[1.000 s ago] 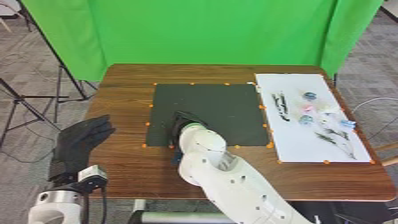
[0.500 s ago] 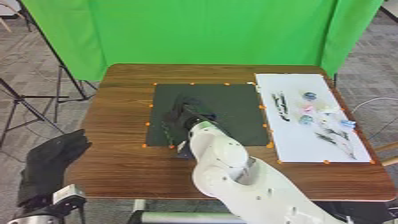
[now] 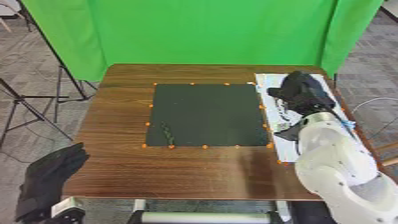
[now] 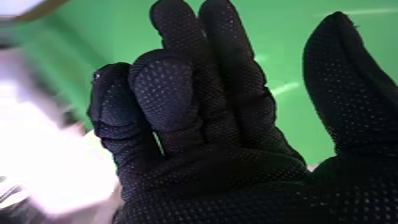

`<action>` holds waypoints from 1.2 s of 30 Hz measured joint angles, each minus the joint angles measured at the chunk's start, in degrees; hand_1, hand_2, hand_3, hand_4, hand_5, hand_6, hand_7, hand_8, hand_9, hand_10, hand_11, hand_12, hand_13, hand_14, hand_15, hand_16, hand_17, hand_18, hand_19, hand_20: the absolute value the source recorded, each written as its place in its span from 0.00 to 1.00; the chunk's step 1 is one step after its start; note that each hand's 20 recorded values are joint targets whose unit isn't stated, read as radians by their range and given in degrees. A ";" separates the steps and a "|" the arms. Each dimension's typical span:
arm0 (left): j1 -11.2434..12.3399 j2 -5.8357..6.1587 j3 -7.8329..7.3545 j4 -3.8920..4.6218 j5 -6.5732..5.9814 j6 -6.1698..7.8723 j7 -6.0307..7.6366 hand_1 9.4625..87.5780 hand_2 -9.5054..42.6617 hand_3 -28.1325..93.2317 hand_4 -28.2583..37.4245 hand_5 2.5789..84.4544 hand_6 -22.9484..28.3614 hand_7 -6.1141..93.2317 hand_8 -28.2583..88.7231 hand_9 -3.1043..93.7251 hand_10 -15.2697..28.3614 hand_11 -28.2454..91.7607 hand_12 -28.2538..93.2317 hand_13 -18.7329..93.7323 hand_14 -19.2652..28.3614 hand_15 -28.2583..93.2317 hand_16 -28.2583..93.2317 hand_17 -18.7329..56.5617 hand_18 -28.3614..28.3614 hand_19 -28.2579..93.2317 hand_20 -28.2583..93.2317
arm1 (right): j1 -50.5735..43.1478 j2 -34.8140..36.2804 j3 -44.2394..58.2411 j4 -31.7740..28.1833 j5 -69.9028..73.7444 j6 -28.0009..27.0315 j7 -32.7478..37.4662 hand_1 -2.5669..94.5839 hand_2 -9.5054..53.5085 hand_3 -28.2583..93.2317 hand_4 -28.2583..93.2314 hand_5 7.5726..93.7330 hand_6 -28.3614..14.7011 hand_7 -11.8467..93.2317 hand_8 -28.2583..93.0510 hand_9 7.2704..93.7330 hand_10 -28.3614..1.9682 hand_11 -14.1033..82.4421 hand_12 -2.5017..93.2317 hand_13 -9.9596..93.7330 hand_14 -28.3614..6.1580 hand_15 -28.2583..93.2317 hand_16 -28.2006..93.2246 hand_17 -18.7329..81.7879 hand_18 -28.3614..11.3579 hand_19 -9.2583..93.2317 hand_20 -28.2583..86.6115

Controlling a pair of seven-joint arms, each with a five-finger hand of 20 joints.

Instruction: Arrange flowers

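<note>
A camera at the robot's head looks forward and down over the wooden table (image 3: 115,167) toward a green curtain (image 3: 213,35); a second, at the right wrist, looks closely along the right hand (image 3: 305,95) toward the same curtain and, perhaps, the white sheet (image 3: 285,150), blurred there.

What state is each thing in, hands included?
Right hand: open, over the white sheet
Left hand: open, fingers extended
Green sprig: lying on the black mat
Black mat: flat
White sheet: flat, partly covered
Blue flower: on the sheet, partly hidden
</note>
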 measured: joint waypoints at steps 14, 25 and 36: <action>-4.50 0.00 1.17 -0.47 3.31 -1.20 -4.32 0.23 0.30 0.90 0.14 0.62 0.74 0.26 0.15 0.46 0.86 0.54 0.32 0.40 0.98 0.76 0.12 0.14 0.91 0.73 0.32 | -20.72 1.09 19.07 3.63 -1.31 -3.83 9.02 0.33 0.19 0.85 0.06 0.59 0.37 0.50 0.13 0.70 0.10 0.49 0.24 0.78 0.35 0.88 0.43 0.72 0.15 1.00 0.54; -6.22 0.00 3.73 -0.41 3.63 -2.17 -5.45 0.23 0.30 0.90 0.14 0.62 0.74 0.27 0.15 0.47 0.87 0.55 0.32 0.41 0.99 0.77 0.12 0.14 0.91 0.73 0.33 | -20.30 0.79 20.71 6.92 0.88 -9.76 12.42 0.35 0.17 0.84 0.07 0.60 0.35 0.49 0.14 0.69 0.06 0.50 0.23 0.77 0.32 0.89 0.42 0.72 0.13 1.00 0.54; -6.24 0.00 4.46 -0.31 3.45 -2.16 -5.23 0.23 0.30 0.90 0.14 0.62 0.75 0.27 0.15 0.47 0.87 0.55 0.32 0.41 0.99 0.77 0.12 0.14 0.91 0.73 0.33 | -19.11 0.91 20.70 9.25 0.23 -9.57 12.75 0.35 0.17 0.84 0.07 0.59 0.36 0.49 0.14 0.68 0.05 0.51 0.24 0.77 0.33 0.89 0.41 0.72 0.14 1.00 0.55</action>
